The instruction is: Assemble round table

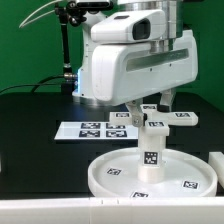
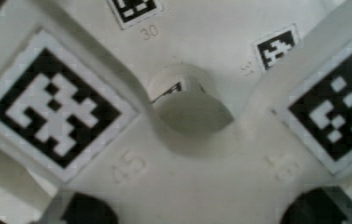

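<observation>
The large rimmed round disc (image 1: 108, 182) lies flat on the black table near the front. The short cylindrical leg (image 1: 150, 157) stands upright at its centre, a tag facing the camera. The cross-shaped foot (image 1: 180, 118) sits level on top of the leg, and my gripper (image 1: 150, 112) is shut on it from above. In the wrist view the foot (image 2: 173, 165) fills the frame, showing its tags and a curved notch between two arms. My gripper (image 2: 208, 212) straddles the foot, and only the dark fingertips (image 2: 84, 210) show at either side. The leg is partly hidden under the foot there.
The marker board (image 1: 95, 129) lies flat behind the disc towards the exterior view's left. A black stand (image 1: 68, 50) rises at the back left. A white piece (image 1: 216, 165) shows at the right edge. The arm's white body hangs over the middle.
</observation>
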### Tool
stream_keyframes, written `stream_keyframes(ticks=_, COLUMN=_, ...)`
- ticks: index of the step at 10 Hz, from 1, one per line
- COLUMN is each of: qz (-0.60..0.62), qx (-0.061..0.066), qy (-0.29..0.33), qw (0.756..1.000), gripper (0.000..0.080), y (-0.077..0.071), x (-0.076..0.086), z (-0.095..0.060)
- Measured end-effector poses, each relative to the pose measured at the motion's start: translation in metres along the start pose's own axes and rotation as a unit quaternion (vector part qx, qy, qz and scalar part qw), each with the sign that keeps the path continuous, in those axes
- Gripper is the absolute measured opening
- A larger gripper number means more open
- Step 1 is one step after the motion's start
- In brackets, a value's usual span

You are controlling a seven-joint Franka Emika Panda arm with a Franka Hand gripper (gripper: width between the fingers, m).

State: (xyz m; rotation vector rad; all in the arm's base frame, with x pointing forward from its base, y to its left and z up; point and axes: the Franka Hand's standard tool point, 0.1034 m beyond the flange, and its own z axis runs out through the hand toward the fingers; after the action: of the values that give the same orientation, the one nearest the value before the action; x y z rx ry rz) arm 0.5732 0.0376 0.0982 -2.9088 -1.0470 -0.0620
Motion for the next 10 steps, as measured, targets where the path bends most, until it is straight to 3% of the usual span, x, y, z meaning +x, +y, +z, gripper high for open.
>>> stream_keyframes(ticks=5, qz=0.175, qx=0.004, qy=0.005, qw=0.985, gripper=0.0445, y=0.0030, x=-0.0001, z=-0.0005)
stream_keyframes(ticks=7, qz=0.261, qx=0.016, qy=0.013, qw=0.965, gripper=0.0445, y=0.0061, x=-0.0016, z=-0.0025)
stream_keyframes(ticks=10, qz=0.369, qx=0.019, qy=0.019, qw=0.929, gripper=0.0445, y=0.0025, x=0.0007, z=-0.0039)
